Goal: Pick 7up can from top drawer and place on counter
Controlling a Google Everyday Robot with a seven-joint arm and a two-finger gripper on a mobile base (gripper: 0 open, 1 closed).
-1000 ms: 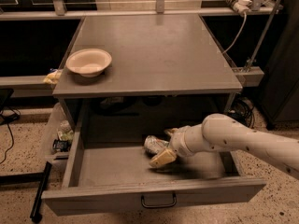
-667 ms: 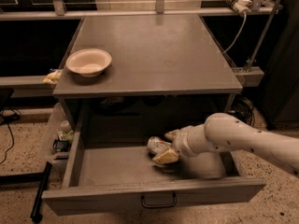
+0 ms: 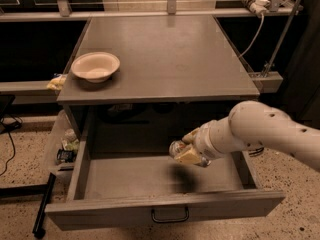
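Observation:
The top drawer (image 3: 125,176) stands pulled out below the counter (image 3: 165,54), with its dark pull handle (image 3: 170,215) on the front panel. My gripper (image 3: 186,149) is shut on the 7up can (image 3: 176,149), a small silvery can. It holds the can lifted above the drawer floor, right of the middle, and a shadow lies under it. The white arm (image 3: 265,131) reaches in from the right.
A cream round bowl (image 3: 95,66) sits on the counter's left part. Loose packets (image 3: 67,145) lie in a bin left of the drawer. A metal rail and cable (image 3: 255,4) run behind the counter at the back right.
The gripper has lifted the can up off the drawer floor; it rested low in the drawer before.

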